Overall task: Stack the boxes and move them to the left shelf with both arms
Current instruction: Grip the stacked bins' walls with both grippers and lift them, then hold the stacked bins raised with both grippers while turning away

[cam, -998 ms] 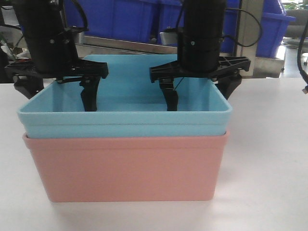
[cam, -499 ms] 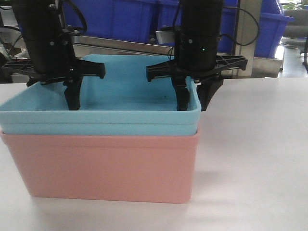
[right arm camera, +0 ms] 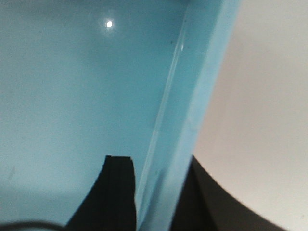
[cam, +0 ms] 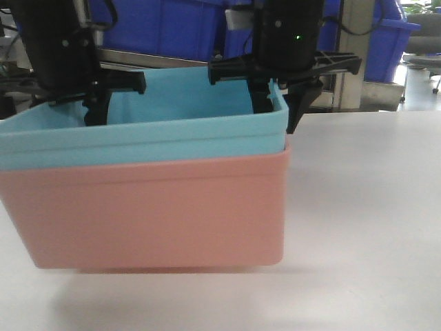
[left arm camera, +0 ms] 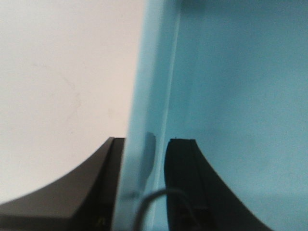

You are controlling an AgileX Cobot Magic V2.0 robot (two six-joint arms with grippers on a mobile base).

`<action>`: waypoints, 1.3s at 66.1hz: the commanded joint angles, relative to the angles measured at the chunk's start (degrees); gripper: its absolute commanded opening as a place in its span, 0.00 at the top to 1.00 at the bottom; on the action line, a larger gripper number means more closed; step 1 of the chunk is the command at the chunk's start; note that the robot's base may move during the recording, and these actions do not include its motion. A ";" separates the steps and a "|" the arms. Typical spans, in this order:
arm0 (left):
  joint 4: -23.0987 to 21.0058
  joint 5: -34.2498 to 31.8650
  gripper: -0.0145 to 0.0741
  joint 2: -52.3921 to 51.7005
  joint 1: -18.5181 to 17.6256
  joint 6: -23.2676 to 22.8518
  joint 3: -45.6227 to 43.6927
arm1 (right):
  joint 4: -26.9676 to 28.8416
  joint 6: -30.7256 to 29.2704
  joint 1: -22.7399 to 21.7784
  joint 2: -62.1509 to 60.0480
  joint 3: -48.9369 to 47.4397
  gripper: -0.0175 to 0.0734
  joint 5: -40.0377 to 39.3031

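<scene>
At the two ends of the blue box (cam: 172, 131) | left gripper (left arm camera: 147, 142) clamps its left wall, right gripper (right arm camera: 156, 161) clamps its right wall | long axis runs left-right between the arms, pink box (cam: 151, 207) under it

The blue bin (cam: 172, 134) and pink bin (cam: 151, 207) look like smooth plastic with a faint sheen. The table (cam: 372, 221) is matt white.

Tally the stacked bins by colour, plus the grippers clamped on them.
light blue bin: 1
pink bin: 1
grippers: 2, left gripper and right gripper
Total: 4
</scene>
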 commanded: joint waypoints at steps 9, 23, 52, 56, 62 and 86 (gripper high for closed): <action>-2.47 -1.25 0.84 -12.12 -0.75 1.14 -1.53 | -6.00 0.72 -0.46 -7.76 -1.41 0.75 -3.70; -2.47 -3.77 0.84 -17.74 -1.50 0.75 1.72 | -8.51 0.72 -0.39 -12.49 -1.37 0.75 -5.14; -1.05 -14.96 0.84 -29.76 -4.80 -2.31 12.62 | -17.59 0.72 5.51 -19.18 -1.16 0.75 -6.69; -0.72 -14.90 0.84 -30.69 -5.22 -3.02 12.70 | -18.34 0.80 6.61 -20.13 -0.34 0.75 -7.57; 1.90 -14.90 0.84 -31.97 -5.70 -5.97 12.70 | -18.34 1.90 7.56 -21.73 2.47 0.75 -10.09; 6.43 -11.49 0.84 -35.29 -5.79 -9.72 13.68 | -18.34 6.10 7.81 -29.06 16.26 0.75 -19.02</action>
